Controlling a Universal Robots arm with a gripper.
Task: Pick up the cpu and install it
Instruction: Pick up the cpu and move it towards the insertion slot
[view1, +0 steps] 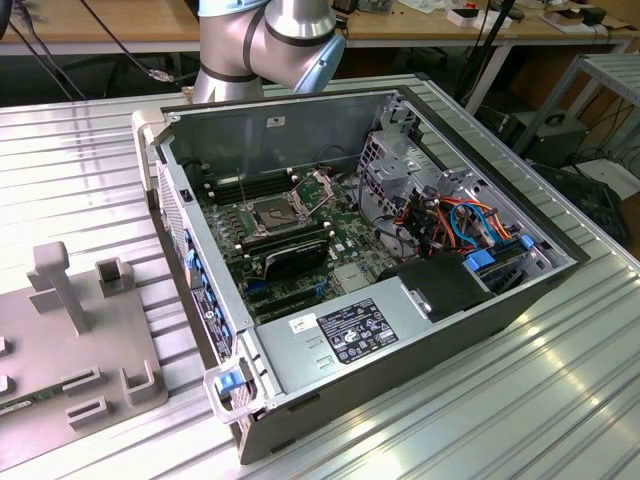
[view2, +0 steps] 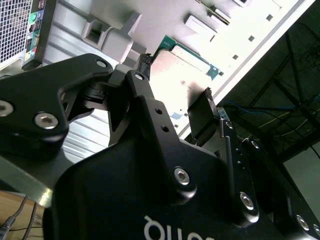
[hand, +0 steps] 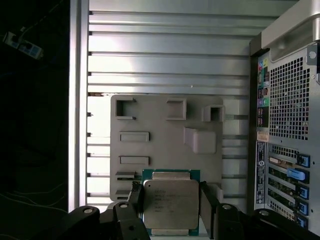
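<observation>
The cpu (hand: 170, 204), a small square chip with a dull silver top and green rim, sits between the black fingers of my gripper (hand: 171, 200), which is shut on its two opposite edges. It hangs well above the grey holder plate (hand: 165, 125) on the slatted table. In the second wrist view the cpu (view2: 182, 67) shows past the fingertips (view2: 145, 61) of the gripper (view2: 176, 76). In the exterior view the open computer case (view1: 300, 115) shows the dark cpu socket (view1: 272, 212) on the motherboard, its metal frame hinged up.
The arm's silver and blue joints (view1: 270, 40) rise behind the case. A power supply (view1: 350, 335) fills the case's near end, with drive cages and coloured cables (view1: 470, 225) at the exterior view's right. The grey holder plate (view1: 70, 340) lies at the exterior view's left.
</observation>
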